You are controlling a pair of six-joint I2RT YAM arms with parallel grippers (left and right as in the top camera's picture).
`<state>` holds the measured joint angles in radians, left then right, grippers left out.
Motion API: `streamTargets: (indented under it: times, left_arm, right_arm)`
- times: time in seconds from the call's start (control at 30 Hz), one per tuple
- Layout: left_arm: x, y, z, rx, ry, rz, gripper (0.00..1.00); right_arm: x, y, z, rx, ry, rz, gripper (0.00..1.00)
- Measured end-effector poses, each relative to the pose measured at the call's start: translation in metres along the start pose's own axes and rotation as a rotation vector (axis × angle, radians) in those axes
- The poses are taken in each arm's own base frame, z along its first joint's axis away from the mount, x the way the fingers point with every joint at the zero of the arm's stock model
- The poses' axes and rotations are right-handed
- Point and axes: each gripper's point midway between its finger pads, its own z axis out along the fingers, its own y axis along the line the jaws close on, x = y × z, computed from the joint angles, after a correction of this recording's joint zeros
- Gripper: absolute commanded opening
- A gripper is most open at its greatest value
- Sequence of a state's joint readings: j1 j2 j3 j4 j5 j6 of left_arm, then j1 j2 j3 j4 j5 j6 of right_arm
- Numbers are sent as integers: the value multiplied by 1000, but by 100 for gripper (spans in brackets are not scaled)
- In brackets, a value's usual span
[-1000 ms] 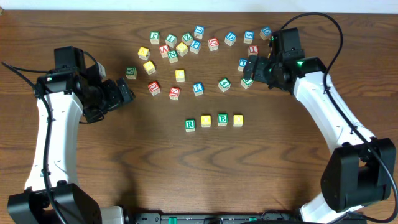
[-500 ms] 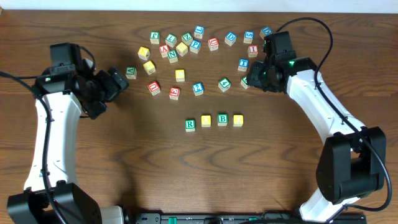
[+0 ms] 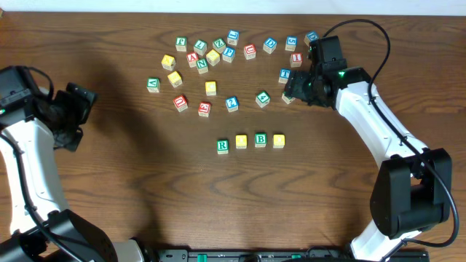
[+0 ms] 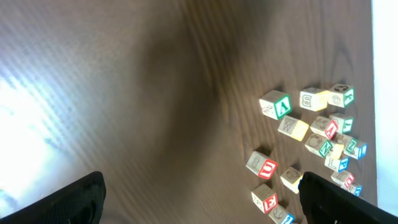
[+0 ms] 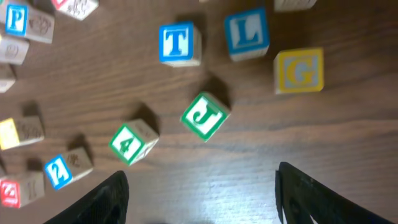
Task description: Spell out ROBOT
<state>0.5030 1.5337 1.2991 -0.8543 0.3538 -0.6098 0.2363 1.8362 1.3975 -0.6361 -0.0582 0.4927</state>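
Observation:
Four cubes stand in a row at table centre: green-framed R (image 3: 223, 145), a yellow-topped cube (image 3: 242, 143), green-framed B (image 3: 260, 140) and a second yellow-topped cube (image 3: 279, 140). The blue-framed T (image 3: 285, 75) lies in the loose cluster at the back right; it also shows in the right wrist view (image 5: 179, 43). My right gripper (image 3: 293, 89) (image 5: 199, 202) is open and empty, hovering just in front of the T, over a green J cube (image 5: 204, 116). My left gripper (image 3: 76, 116) (image 4: 199, 202) is open and empty at the far left, away from all cubes.
Several loose cubes are scattered across the back of the table (image 3: 109, 189). Near my right gripper are a blue L (image 5: 247, 32), a yellow G (image 5: 300, 70), a green 4 (image 5: 132, 142) and a blue 2 (image 5: 62, 171). A green V (image 4: 275, 104) is the cube nearest my left gripper.
My left gripper has drawn back to the left, away from the cube cluster. My right gripper moved slightly down and is still moving. The row of four cubes is unchanged.

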Motion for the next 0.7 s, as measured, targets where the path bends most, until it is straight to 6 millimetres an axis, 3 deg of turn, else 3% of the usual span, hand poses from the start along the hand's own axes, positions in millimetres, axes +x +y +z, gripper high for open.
streamTargets:
  times: [0.17, 0.33, 0.43, 0.5, 0.7]
  left_arm:
    - [7, 6, 0, -24, 27, -12, 97]
    - [7, 6, 0, -24, 28, -13, 98]
    - [7, 7, 0, -26, 30, -14, 98]
    - [8, 7, 1, -26, 31, -14, 98]
    - [8, 8, 1, -28, 33, -15, 97]
  right_arm:
    - [-16, -10, -1, 36, -62, 13, 71]
    - [-39, -36, -12, 72, -112, 70, 72]
    - [-64, -48, -33, 73, -178, 94, 72]
    - [-82, -58, -58, 74, -235, 103, 73]
    - [-92, -92, -106, 81, -210, 131, 73]
